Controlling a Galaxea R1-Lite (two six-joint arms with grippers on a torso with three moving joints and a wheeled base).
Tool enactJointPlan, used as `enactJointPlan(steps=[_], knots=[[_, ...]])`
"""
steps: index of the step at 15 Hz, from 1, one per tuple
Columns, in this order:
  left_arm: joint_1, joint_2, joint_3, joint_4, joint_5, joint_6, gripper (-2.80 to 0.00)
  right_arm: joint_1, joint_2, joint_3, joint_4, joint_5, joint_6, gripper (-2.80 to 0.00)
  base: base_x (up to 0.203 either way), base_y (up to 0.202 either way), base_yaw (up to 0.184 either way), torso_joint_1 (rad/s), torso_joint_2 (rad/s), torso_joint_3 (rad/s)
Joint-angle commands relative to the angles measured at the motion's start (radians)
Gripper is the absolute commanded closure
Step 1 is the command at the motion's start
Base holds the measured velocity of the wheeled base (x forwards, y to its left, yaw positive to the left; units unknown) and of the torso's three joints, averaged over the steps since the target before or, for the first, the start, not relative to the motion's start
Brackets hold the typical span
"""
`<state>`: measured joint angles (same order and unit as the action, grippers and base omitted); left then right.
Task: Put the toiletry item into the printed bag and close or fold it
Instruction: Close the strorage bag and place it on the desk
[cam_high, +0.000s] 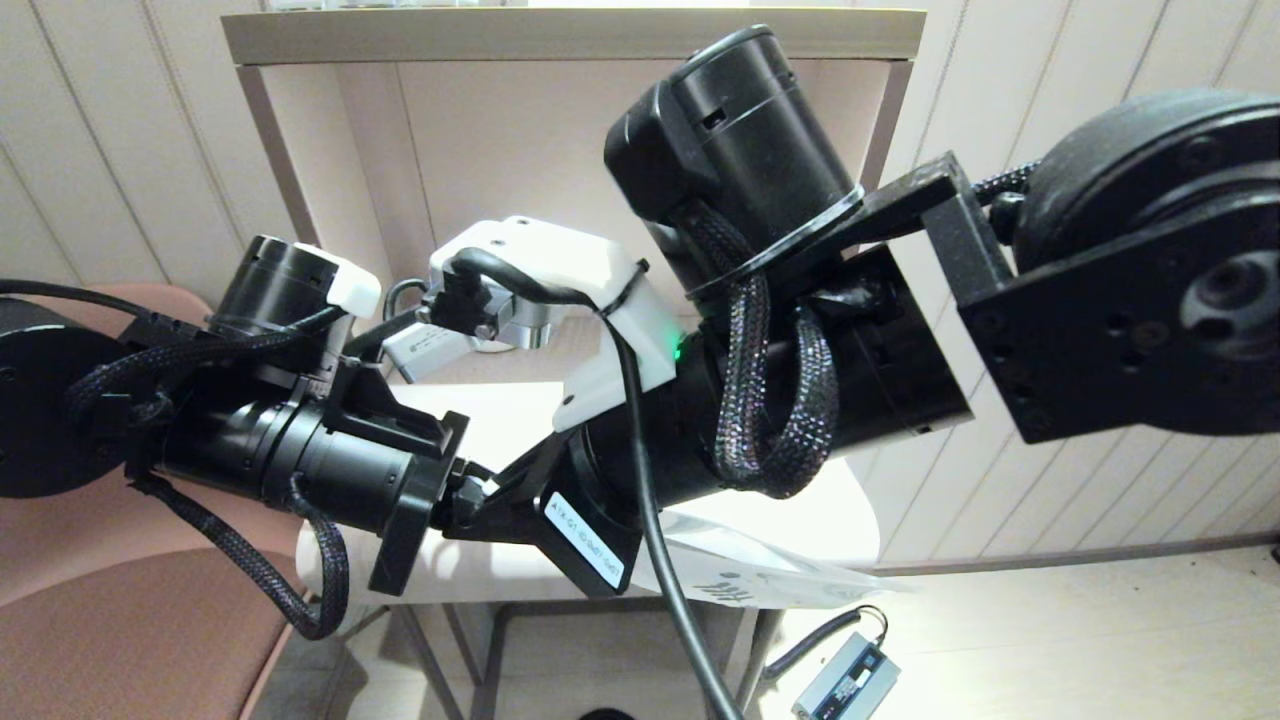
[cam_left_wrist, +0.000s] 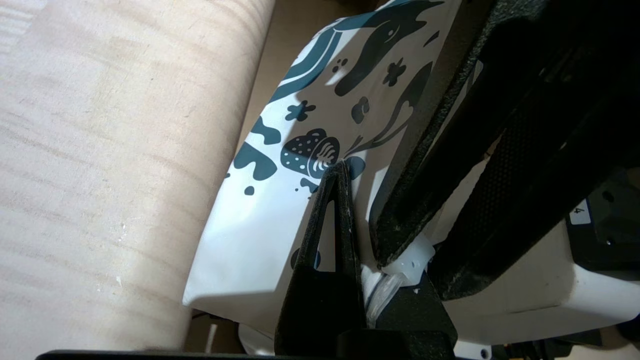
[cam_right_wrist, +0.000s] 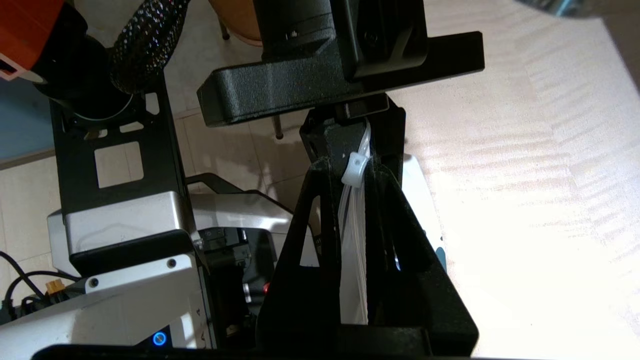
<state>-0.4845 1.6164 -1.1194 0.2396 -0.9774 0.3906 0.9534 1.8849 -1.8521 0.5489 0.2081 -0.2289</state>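
Over the near edge of the table (cam_high: 850, 500): printed bag (cam_left_wrist: 260, 215), partly hanging past that edge. At the bag's edge, two grippers meeting: left gripper (cam_left_wrist: 345, 200) clamped on it from the left, right gripper (cam_right_wrist: 357, 172) clamped on the same edge from the right, just beside the left one, around the slider clip (cam_right_wrist: 355, 167). Behind the table: a wall. Left of the table: a chair (cam_high: 100, 620). On the floor below the table's near edge: a small box (cam_high: 845, 680).
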Motion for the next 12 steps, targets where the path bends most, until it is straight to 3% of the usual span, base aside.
enactJointPlan(steps=[1, 12], knots=[[0.001, -0.001, 0.0, 0.0, -0.006, 0.002, 0.0, -0.009, -0.022, 0.029, 0.009, 0.001, -0.007, 0.0, 0.0, 0.0, 0.0, 0.0, 0.0, 0.0], [-0.009, 0.0, 0.003, 0.0, -0.006, 0.004, 0.0, -0.027, -0.05, 0.059, 0.003, 0.001, -0.017, 0.0, 0.0, 0.0, 0.0, 0.0, 0.0, 0.0]])
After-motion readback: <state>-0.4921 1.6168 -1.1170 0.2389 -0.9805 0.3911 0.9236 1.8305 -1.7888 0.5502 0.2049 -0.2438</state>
